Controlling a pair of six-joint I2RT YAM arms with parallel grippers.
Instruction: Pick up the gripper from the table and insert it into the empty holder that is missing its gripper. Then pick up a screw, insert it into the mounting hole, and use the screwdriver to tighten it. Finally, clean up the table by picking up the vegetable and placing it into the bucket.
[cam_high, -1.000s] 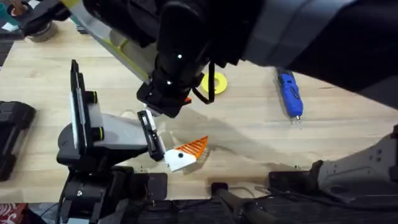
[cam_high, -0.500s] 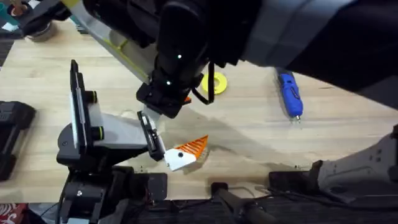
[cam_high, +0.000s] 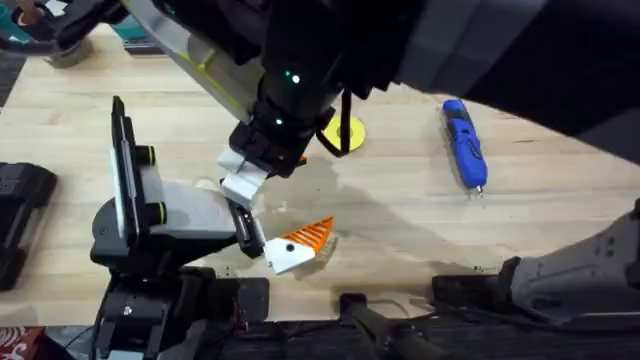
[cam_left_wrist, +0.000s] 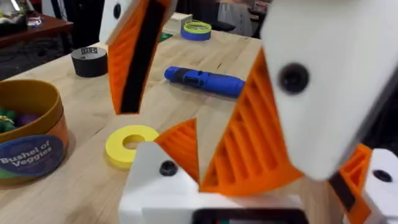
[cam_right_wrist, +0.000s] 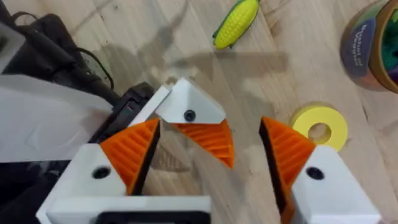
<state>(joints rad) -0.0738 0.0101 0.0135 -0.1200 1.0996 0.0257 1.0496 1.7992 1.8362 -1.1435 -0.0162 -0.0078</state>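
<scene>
My left gripper (cam_high: 295, 248) hovers above the table, wide open. Its white holder (cam_right_wrist: 189, 109) has the orange ribbed gripper tip (cam_right_wrist: 205, 140) seated against it, and a dark round mounting hole (cam_left_wrist: 166, 168) shows in the block. My right gripper (cam_right_wrist: 208, 124) hovers open above it, one finger on each side. The blue screwdriver (cam_high: 463, 140) lies at the far right. The yellow vegetable (cam_right_wrist: 236, 22) lies loose on the wood beside the bucket (cam_left_wrist: 28, 137). A screw is out of view.
A flat yellow tape ring (cam_high: 345, 132) lies just beyond the grippers. A black tape roll (cam_left_wrist: 90, 61) and a blue-and-yellow tape ring (cam_left_wrist: 198, 28) sit farther back. The right arm (cam_high: 420, 40) spans the table's upper half. Dark gear (cam_high: 20, 215) stands at the left edge.
The right arm's wrist has shifted and turned slightly, and one of its white fingers now shows above the left gripper. The left arm has not moved.
</scene>
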